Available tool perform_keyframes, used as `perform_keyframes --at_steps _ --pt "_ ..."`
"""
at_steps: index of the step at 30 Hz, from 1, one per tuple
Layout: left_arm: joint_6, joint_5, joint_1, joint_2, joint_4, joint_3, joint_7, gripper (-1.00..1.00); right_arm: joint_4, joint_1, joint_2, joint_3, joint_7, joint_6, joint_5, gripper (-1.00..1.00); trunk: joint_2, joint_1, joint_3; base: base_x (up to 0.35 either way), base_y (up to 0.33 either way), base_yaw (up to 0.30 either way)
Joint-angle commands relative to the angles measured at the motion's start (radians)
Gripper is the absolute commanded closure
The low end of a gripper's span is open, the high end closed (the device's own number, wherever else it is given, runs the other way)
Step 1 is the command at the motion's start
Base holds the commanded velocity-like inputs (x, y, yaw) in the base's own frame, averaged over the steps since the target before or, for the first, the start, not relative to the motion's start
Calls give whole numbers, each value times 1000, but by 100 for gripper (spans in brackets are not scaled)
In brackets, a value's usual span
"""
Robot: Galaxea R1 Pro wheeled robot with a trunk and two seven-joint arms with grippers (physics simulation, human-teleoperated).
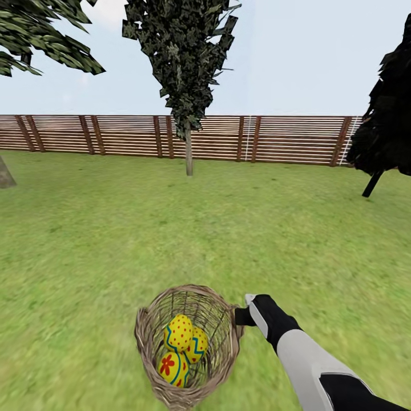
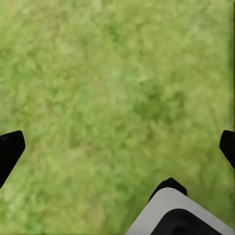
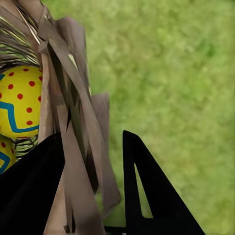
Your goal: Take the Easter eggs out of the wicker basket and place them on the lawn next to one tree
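Note:
The wicker basket [image 1: 149, 319] sits low in the head view, held up over the lawn [image 1: 114, 240]. Inside it lie three yellow Easter eggs: one with red dots [image 1: 180, 332], one with blue zigzags [image 1: 198, 344] and one with a red flower [image 1: 170, 367]. My right gripper [image 1: 242, 315] is at the basket's right rim. In the right wrist view its jaws straddle the woven wall [image 3: 68, 98], one inside and one outside, shut on it, with a red-dotted egg [image 3: 19, 103] just beyond. My left gripper [image 2: 117, 147] hangs open over bare grass.
A tree [image 1: 188, 151] with a pale trunk and dark angular foliage stands far ahead before the slatted brown fence [image 1: 285, 140]. A thick trunk base [image 1: 4, 174] shows at the left edge. A dark, thin-stemmed tree [image 1: 382, 131] leans at the right. Grass stretches between.

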Motion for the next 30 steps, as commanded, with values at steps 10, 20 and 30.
perform_keyframes --at_steps 10,20,30 --pt "-2 16 1 2 -5 -4 -1 -100 -2 0 2 -8 -3 4 -13 100 -1 1 -1 338 0 0" --pt "369 16 4 16 -529 2 -181 -100 -3 -1 -1 -8 -1 4 -13 100 -1 1 -1 281 0 0" --pt "299 8 2 14 -405 4 -284 -100 -4 -1 1 -8 -1 4 -13 100 -1 1 -1 290 0 0"
